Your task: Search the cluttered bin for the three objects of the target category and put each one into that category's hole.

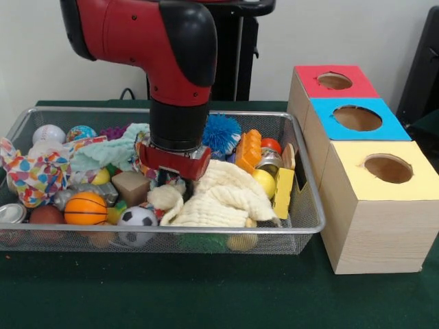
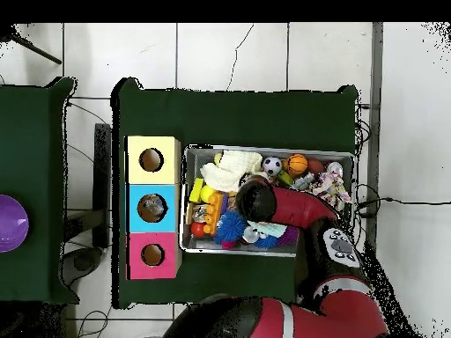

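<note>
I hold the arm vertical over the middle of the wire bin (image 1: 302, 226), wrist pointing straight down, because the clutter must be probed from above. The claw (image 1: 173, 179) is sunk beside the cream cloth (image 1: 223, 195); I cannot tell its finger state. The three holed boxes (image 1: 374, 199) stand beside the bin on the tabletop (image 1: 206, 295); target category unidentified.

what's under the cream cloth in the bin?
The cream cloth drapes over the clutter. A yellow ball and a yellow block peek out at its right edge; whatever lies beneath its middle is covered.
</note>
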Robot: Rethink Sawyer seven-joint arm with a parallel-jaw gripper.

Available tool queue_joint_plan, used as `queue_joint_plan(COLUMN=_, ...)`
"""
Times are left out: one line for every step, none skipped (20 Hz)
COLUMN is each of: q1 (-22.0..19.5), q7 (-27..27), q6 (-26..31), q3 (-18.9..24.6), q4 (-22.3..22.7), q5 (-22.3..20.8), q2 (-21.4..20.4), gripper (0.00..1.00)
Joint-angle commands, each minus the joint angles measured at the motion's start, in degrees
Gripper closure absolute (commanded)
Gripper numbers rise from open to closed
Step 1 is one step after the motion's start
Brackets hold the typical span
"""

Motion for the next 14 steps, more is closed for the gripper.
queue_joint_plan(q1=1.6, q7=6.7, q6=-3.2, q3=4.1, q4=0.8, q5=-0.4, q2=5.9, gripper=1.00)
queue_joint_plan(q1=2.8, q7=7.2, q6=-2.8, q3=2.9, q4=0.4, q5=-0.3, q2=5.8, gripper=1.00)
queue_joint_plan(q1=3.2, q7=7.1, q6=-1.7, q3=2.5, q4=0.5, q5=0.0, q2=5.6, gripper=1.00)
queue_joint_plan(q1=3.6, q7=7.1, q6=-0.7, q3=2.1, q4=0.5, q5=0.3, q2=5.4, gripper=1.00)
queue_joint_plan(q1=4.1, q7=7.0, q6=0.3, q3=1.8, q4=0.5, q5=0.7, q2=5.2, gripper=1.00)
queue_joint_plan(q1=4.4, q7=7.1, q6=0.7, q3=1.5, q4=0.6, q5=0.9, q2=5.0, gripper=1.00)
queue_joint_plan(q1=5.2, q7=7.5, q6=2.1, q3=0.8, q4=0.4, q5=1.5, q2=4.6, gripper=1.00)
queue_joint_plan(q1=6.0, q7=7.9, q6=3.6, q3=0.1, q4=0.2, q5=2.1, q2=4.3, gripper=1.00)
queue_joint_plan(q1=6.4, q7=8.0, q6=4.5, q3=0.0, q4=0.0, q5=2.5, q2=4.1, gripper=1.00)
queue_joint_plan(q1=6.9, q7=8.4, q6=6.0, q3=-0.2, q4=0.1, q5=3.3, q2=3.6, gripper=1.00)
queue_joint_plan(q1=7.5, q7=8.7, q6=6.9, q3=-0.4, q4=-0.4, q5=3.8, q2=3.6, gripper=1.00)
queue_joint_plan(q1=8.1, q7=9.2, q6=8.1, q3=-0.7, q4=-0.4, q5=4.5, q2=3.3, gripper=1.00)
queue_joint_plan(q1=8.1, q7=9.1, q6=8.5, q3=-0.4, q4=-0.7, q5=4.9, q2=3.3, gripper=1.00)
queue_joint_plan(q1=8.1, q7=9.0, q6=9.0, q3=-0.1, q4=-1.0, q5=5.4, q2=3.4, gripper=1.00)
